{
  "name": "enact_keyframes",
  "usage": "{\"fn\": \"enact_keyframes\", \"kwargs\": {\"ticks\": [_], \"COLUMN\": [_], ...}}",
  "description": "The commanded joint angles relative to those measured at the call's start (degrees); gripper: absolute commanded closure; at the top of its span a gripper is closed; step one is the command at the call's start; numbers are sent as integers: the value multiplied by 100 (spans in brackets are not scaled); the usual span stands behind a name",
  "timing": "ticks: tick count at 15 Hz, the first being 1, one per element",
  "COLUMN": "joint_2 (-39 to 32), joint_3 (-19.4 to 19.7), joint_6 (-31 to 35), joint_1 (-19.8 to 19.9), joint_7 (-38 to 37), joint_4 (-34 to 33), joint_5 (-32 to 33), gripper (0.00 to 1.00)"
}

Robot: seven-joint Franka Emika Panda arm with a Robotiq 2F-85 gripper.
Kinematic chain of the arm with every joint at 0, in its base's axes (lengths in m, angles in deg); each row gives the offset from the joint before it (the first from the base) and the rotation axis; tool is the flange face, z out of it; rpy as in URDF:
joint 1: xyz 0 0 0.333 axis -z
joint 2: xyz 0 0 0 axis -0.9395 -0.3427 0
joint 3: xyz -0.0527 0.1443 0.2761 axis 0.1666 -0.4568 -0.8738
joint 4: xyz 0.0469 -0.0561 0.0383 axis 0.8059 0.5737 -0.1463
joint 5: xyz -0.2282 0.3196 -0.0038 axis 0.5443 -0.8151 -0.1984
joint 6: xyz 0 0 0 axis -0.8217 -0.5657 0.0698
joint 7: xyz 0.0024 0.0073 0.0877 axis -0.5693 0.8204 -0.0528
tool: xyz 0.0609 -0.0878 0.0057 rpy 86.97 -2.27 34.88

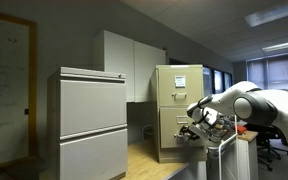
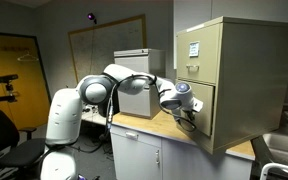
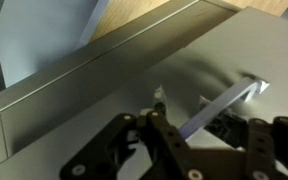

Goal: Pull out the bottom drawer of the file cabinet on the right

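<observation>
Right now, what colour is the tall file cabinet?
The file cabinet is beige-tan, shown best in an exterior view.

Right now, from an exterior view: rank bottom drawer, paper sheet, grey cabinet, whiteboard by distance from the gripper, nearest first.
1. Bottom drawer: right at the gripper, low on the beige cabinet.
2. Paper sheet: on the drawer front just above.
3. Grey cabinet: further back along the wall.
4. Whiteboard: on the back wall.

We see the file cabinet (image 1: 179,112) as beige painted metal, smooth and matt. In the wrist view the bottom drawer (image 3: 114,95) front takes a soft sheen, and its pull (image 3: 229,100) is bright bare metal. The fingers (image 3: 169,140) look matt black. The surface (image 2: 144,125) shows pale wood grain. The sheet (image 1: 181,80) up top is white paper.
</observation>
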Motion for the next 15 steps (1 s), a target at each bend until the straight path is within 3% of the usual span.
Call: {"fn": "enact_keyframes", "kwargs": {"ticks": [1,6,15], "joint_2": [782,1489,2987], "joint_3": [33,185,611], "joint_6": [-430,-568,-853], "joint_1": [-109,-300,-682], "joint_7": [638,716,486], "joint_4": [1261,2060,3807], "joint_5": [-180,-200,419], "gripper": [86,86,86]}}
